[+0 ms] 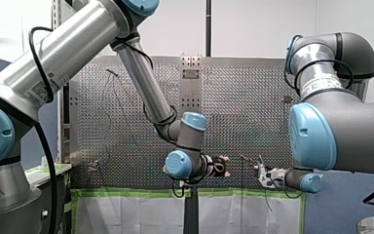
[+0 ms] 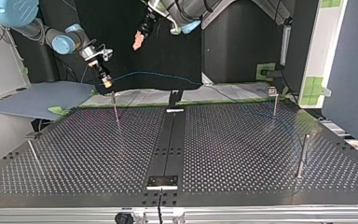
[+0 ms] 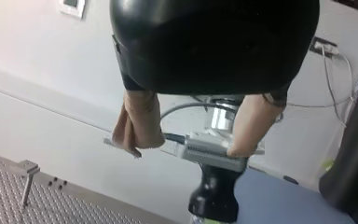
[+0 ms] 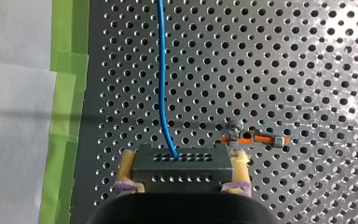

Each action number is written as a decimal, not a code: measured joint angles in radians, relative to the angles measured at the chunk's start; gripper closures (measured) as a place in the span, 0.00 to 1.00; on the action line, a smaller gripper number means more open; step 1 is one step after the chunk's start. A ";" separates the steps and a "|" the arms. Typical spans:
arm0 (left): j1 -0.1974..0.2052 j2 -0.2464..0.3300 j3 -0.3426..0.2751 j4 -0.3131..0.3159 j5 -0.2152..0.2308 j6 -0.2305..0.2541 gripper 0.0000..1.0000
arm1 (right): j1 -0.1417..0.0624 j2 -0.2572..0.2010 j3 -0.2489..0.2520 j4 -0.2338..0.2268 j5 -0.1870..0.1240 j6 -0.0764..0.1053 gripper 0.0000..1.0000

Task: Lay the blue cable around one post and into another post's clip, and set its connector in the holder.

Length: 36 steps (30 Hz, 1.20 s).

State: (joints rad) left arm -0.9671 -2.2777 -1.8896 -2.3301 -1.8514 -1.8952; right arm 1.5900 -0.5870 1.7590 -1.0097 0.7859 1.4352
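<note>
Perforated table (image 4: pixel 307 70) bears a post (image 4: pixel 234 133) near the connector (image 4: pixel 182 176) my right claw (image 4: pixel 182 162) clamps; my left claw (image 3: pixel 186 150) gapes wide.

Bright, even room light; I see glare on the perforated table (image 4: pixel 349 100) in the right wrist view.

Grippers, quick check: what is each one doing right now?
My left gripper: open, holding nothing.
My right gripper: shut on the connector of the blue cable.
</note>
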 joint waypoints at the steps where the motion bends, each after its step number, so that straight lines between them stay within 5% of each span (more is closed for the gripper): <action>1: 0.002 0.000 0.006 0.001 0.007 -0.003 0.00 | 0.000 0.000 0.000 0.000 0.000 -0.001 1.00; 17: 0.087 -0.016 0.066 -0.003 0.047 -0.031 0.00 | -0.020 0.000 -0.006 0.010 -0.001 -0.003 1.00; 25: 0.075 -0.088 0.134 -0.040 0.083 -0.052 0.00 | -0.027 0.000 -0.015 0.024 0.001 -0.004 1.00; 36: 0.063 -0.185 0.231 -0.075 0.132 -0.140 0.00 | -0.030 0.000 -0.031 0.044 0.029 -0.005 1.00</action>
State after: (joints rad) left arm -0.9039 -2.4628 -1.6584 -2.4048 -1.7198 -2.0349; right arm 1.5605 -0.5871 1.7275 -0.9659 0.8147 1.4307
